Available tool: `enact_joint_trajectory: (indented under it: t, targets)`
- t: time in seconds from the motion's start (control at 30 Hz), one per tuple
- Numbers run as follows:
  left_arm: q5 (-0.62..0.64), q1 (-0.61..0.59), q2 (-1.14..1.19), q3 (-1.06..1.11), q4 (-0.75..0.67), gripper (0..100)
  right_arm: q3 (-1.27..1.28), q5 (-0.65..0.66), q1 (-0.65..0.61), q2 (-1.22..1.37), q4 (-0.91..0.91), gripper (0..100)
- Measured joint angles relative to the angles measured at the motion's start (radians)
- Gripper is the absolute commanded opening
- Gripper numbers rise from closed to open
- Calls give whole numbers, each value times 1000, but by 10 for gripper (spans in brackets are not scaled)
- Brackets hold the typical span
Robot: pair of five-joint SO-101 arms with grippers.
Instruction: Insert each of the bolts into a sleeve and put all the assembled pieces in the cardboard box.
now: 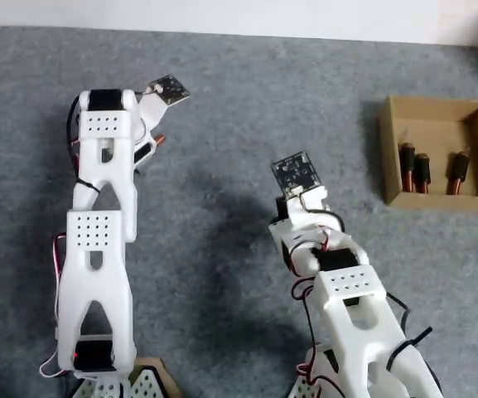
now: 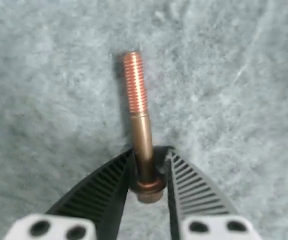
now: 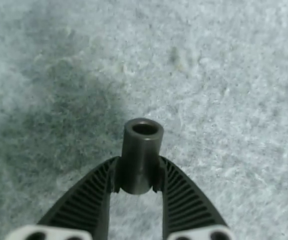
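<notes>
- desk (image 1: 222,108): grey, fuzzy surface that fills most of the high view. Both wrist views show it as the background.
- two white arms in the high view. The left arm (image 1: 98,240) runs up the left side of the frame, and the right arm (image 1: 346,290) comes in from the lower right toward the centre.
- one cardboard box (image 1: 385,149) in the upper right of the high view, open on top, well apart from both arms.
- three assembled pieces in the box, each dark at one end and copper at the other. Two (image 1: 407,166) (image 1: 422,172) sit close together in the box's left part, and the third (image 1: 458,172) sits apart toward its right.
- left gripper (image 2: 148,175): the left wrist view shows its black ribbed fingers (image 2: 104,185) closing on one copper bolt (image 2: 141,130) near the head end. The threaded end points away toward the top of that frame, over bare desk.
- the high view shows just a small copper tip (image 1: 160,139) beside the left arm's upper end, upper left of frame. It does not show the fingers closing on it.
- right gripper (image 3: 139,180): the right wrist view shows its fingers (image 3: 183,200) pinching one dark sleeve (image 3: 140,155) at its lower part. The open bore faces up at frame centre, above the desk.
- in the high view the arm's own body hides the sleeve.
- the bolt and the held sleeve are well apart, one per arm.
</notes>
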Motion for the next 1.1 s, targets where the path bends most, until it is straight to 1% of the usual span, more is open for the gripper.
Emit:
enact_joint_trajectory:
  t: [0.1, 0.17, 0.23, 0.3, 0.37, 0.53, 0.73, 0.8, 0.83, 1.0, 1.07, 1.1]
  targets:
    - [-5, 2, 9, -9, 12, 85, 0, 0, -2, 0, -2, 4]
    - [5, 2, 11, -9, 20, 56, 0, 0, -2, 0, -2, 4]
    - [60, 3, 12, -9, 29, 11, 0, 0, -2, 0, -2, 4]
    - [149, 3, 15, -11, 31, 8, 0, 0, 0, 0, -2, 4]
    - [261, 3, 21, -52, 37, 6, 0, 0, -2, 0, -2, 4]
    - [594, -25, 29, -117, 44, 5, 0, 0, -2, 0, -2, 4]
    - [924, -66, 29, -127, 44, 5, 6, 0, -2, 0, -2, 4]
    - [1051, -71, 29, -127, 43, 5, 6, 0, -2, 0, -2, 4]
    - [1120, -74, 29, -127, 44, 6, 6, 0, -2, -2, -2, 4]
    - [1570, -75, 29, -133, 48, 6, 6, 0, -2, -2, -2, 4]
    - [1718, -80, 29, -137, 48, 6, 6, 0, -3, -2, -2, 4]
    - [1772, -81, 29, -137, 48, 6, 6, 0, -3, -2, -2, 4]
